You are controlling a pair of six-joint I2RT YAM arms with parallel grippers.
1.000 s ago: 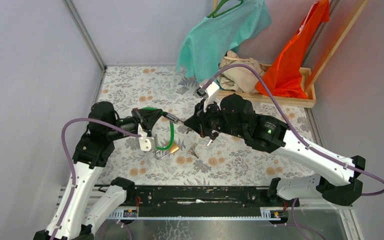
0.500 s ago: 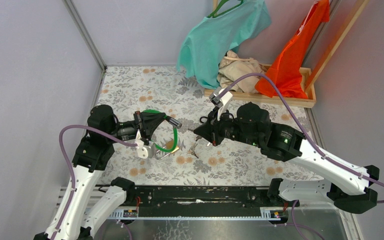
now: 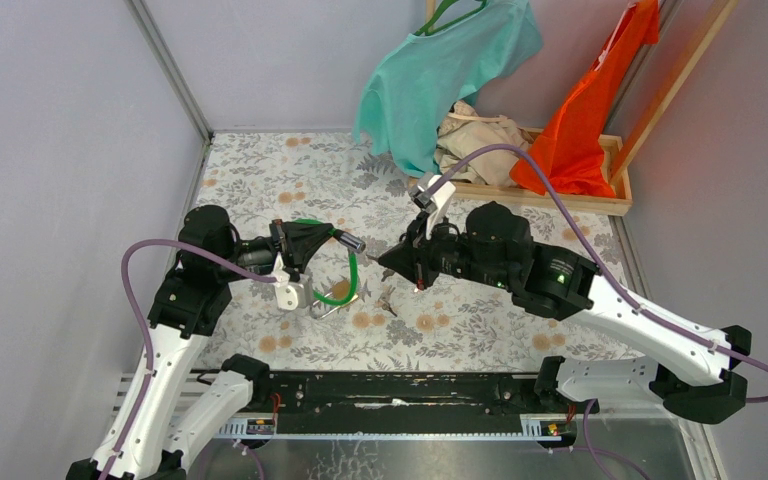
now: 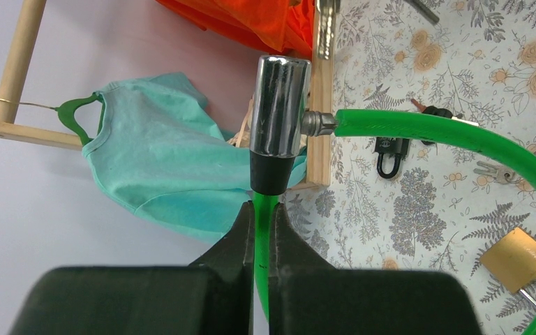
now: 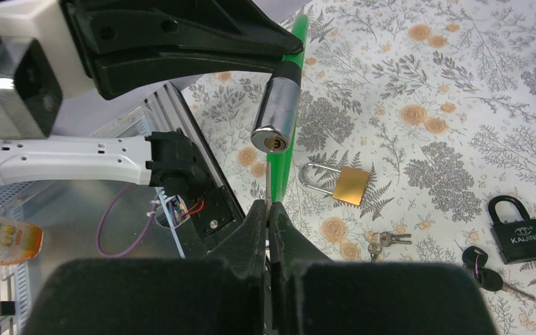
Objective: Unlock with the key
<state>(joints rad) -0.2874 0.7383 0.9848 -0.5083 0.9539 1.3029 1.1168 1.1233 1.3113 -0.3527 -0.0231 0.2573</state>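
A green cable lock (image 3: 352,270) with a chrome cylinder (image 4: 280,105) is held above the table. My left gripper (image 4: 262,209) is shut on the green cable (image 4: 426,129) just below the cylinder. In the right wrist view the cylinder's keyhole (image 5: 273,143) faces my right gripper (image 5: 268,206). That gripper is shut on a thin silver key (image 5: 267,183) whose blade points up at the keyhole. The tip is just short of the keyhole. In the top view my right gripper (image 3: 392,262) is close to the right of the cylinder (image 3: 348,241).
A brass padlock (image 5: 349,183), a black padlock (image 5: 523,234), a pair of silver keys (image 5: 384,241) and black-headed keys (image 5: 485,276) lie on the floral cloth. A wooden rack (image 3: 570,200) with a teal shirt (image 3: 440,70) and an orange garment (image 3: 590,110) stands at the back right.
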